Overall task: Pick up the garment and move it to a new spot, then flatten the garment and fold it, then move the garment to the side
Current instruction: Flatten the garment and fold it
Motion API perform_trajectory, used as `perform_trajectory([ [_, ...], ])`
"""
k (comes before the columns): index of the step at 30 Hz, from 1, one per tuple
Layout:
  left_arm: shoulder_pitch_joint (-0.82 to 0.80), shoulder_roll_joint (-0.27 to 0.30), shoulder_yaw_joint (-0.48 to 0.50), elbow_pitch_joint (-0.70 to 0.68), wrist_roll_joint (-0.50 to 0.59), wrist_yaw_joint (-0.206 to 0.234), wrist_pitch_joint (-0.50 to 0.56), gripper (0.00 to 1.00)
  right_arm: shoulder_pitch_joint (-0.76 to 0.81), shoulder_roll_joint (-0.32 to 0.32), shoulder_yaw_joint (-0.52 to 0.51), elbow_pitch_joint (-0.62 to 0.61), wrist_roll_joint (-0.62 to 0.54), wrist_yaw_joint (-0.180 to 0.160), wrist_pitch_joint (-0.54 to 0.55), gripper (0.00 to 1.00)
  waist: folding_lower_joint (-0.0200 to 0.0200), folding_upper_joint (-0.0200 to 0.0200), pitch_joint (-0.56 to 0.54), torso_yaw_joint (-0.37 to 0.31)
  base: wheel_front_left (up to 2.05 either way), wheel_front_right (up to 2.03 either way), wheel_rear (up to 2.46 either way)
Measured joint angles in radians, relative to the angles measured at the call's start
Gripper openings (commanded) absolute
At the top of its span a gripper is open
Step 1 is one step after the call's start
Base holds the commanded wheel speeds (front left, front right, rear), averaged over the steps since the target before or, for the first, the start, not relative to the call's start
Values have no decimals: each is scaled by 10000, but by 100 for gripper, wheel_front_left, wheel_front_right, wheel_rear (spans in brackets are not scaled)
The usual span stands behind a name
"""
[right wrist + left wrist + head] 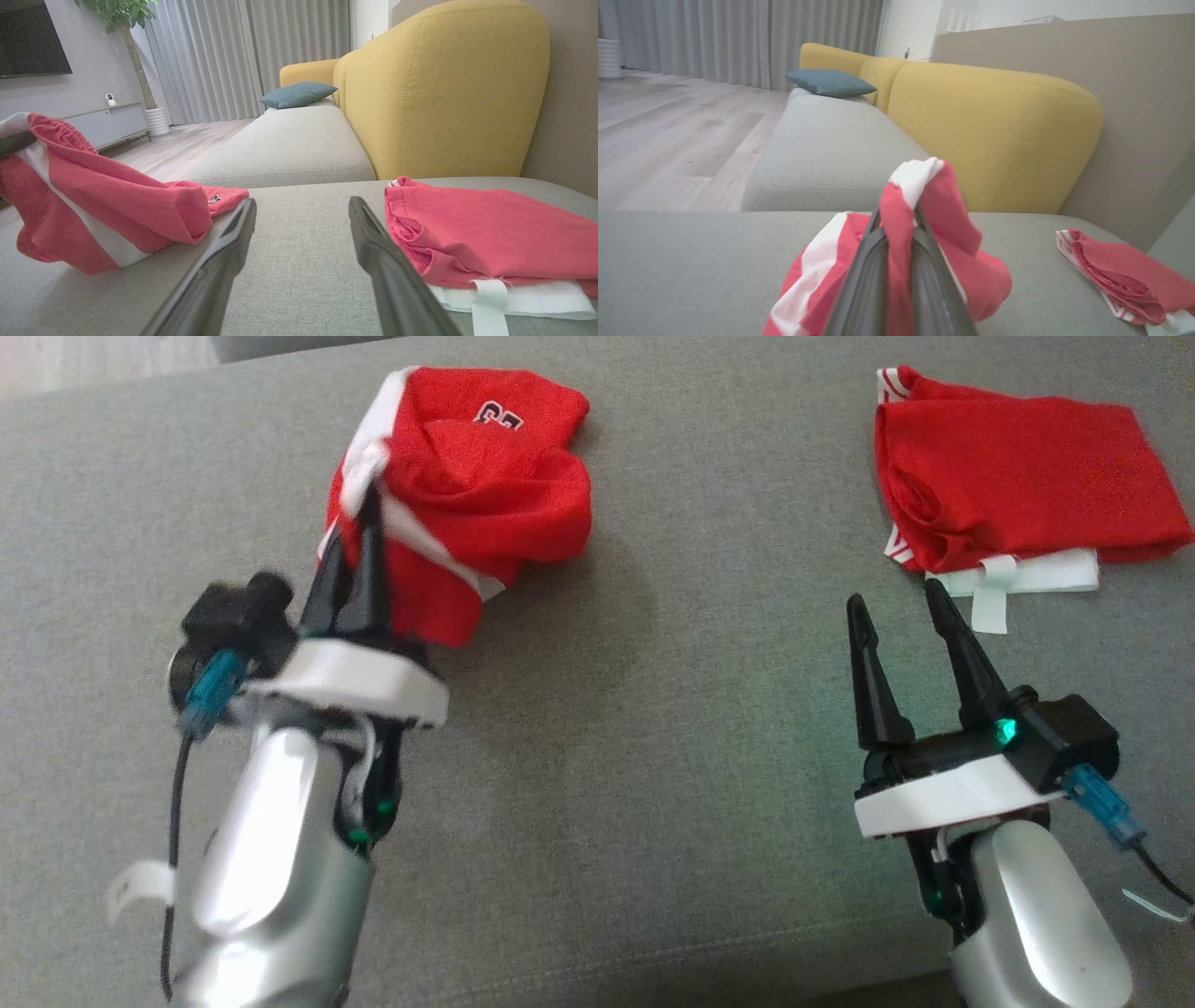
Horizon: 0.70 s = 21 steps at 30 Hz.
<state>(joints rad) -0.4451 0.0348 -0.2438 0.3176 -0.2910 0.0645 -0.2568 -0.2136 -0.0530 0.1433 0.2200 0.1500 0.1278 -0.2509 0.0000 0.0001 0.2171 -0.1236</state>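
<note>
A crumpled red garment with white stripes [467, 476] hangs partly lifted off the grey sofa seat [653, 728] at the upper left. My left gripper [359, 523] is shut on its white-trimmed edge; in the left wrist view the cloth [920, 205] bunches up between the fingers [873, 261]. In the right wrist view that garment [103, 205] sags at the left. My right gripper [894, 601] stands open above the seat at the lower right, nothing between its fingers [219, 261], just short of a folded red garment [1018, 485].
The folded red garment [490, 233] with a white band lies at the far right of the seat. Yellow backrests [990, 135] run behind the seat, a blue cushion [829, 83] lies farther along, and wooden floor [668, 135] is beyond the sofa's edge.
</note>
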Motion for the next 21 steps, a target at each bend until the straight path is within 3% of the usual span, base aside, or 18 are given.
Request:
perform_trajectory([
  [18, 2134, -10, 2414, 564, 410, 324, 0, 0, 400, 0, 184, 230, -4, 0, 0, 100, 0, 0, -439, 413, 0, 0, 0],
  [19, 2181, -6, 2391, 790, 382, 320, 0, 11, 430, 0, 192, 263, -4, 0, 0, 100, 0, 0, -453, 431, 0, 0, 0],
  [20, 2219, -8, 2305, 1024, 332, 311, 2, 50, 440, 0, 192, 290, -4, 0, 0, 100, 0, 0, -468, 457, 0, 0, 0],
  [21, 2267, -10, 2245, 1091, 309, 309, 2, 100, 438, 0, 190, 295, -4, 0, 0, 100, 0, 0, -481, 487, 0, 0, 0],
])
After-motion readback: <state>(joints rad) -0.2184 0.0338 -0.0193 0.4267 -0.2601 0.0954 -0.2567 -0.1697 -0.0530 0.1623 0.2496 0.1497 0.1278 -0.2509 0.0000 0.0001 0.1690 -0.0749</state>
